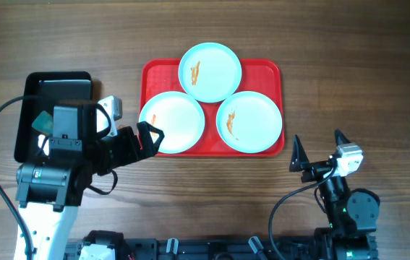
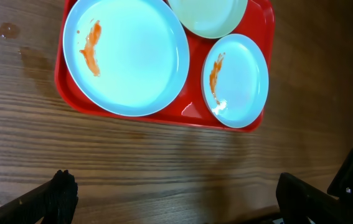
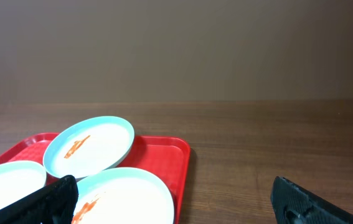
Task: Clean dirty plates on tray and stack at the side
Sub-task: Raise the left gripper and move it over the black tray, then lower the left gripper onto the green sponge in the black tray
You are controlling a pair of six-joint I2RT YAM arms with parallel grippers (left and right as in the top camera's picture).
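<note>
Under three plates point(image 1: 210, 72), tray point(image 1: 266, 72) mostly hidden

Nothing to read here, honestly. No text, labels, brand marks, numbers or signs are legible in any of the three views.
</note>
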